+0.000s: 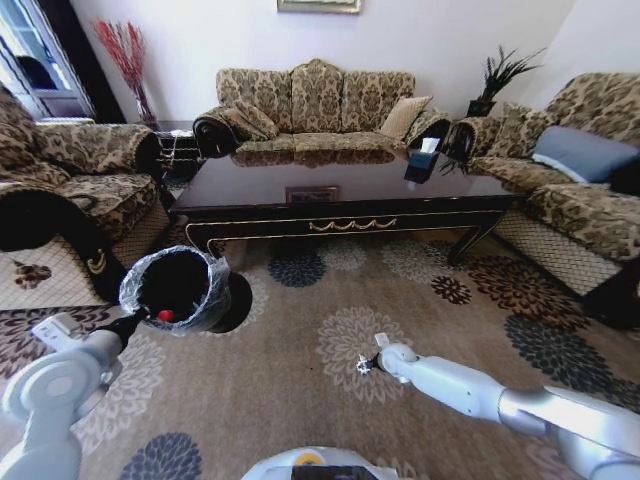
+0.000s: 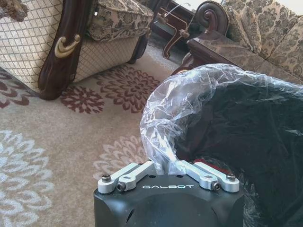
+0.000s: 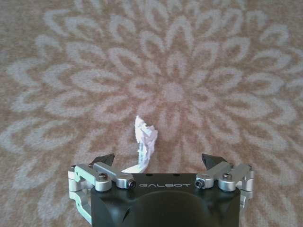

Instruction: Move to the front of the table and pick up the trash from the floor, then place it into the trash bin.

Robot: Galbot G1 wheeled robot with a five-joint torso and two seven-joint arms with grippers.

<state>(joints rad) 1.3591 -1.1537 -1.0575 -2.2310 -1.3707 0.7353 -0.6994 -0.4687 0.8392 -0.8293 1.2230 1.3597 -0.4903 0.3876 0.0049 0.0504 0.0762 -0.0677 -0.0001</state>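
Observation:
The black trash bin [image 1: 180,285] with its clear liner [image 2: 189,90] is tipped toward me at the left, in front of the dark table [image 1: 340,185]. My left gripper [image 1: 138,318] [image 2: 165,164] is shut on the bin's lined rim. Something red [image 1: 165,315] lies inside the bin. The trash in view is a white crumpled wrapper [image 3: 145,137] lying on the floor [image 1: 300,410], on a pale flower medallion. My right gripper [image 1: 363,366] [image 3: 160,160] hangs low over it, open, with the wrapper between its fingers and apart from both.
Patterned sofas stand to the left [image 1: 70,170], behind the table [image 1: 315,100] and to the right [image 1: 580,180]. A dark tissue box [image 1: 424,160] sits on the table. Open carpet lies between the table and my base [image 1: 310,465].

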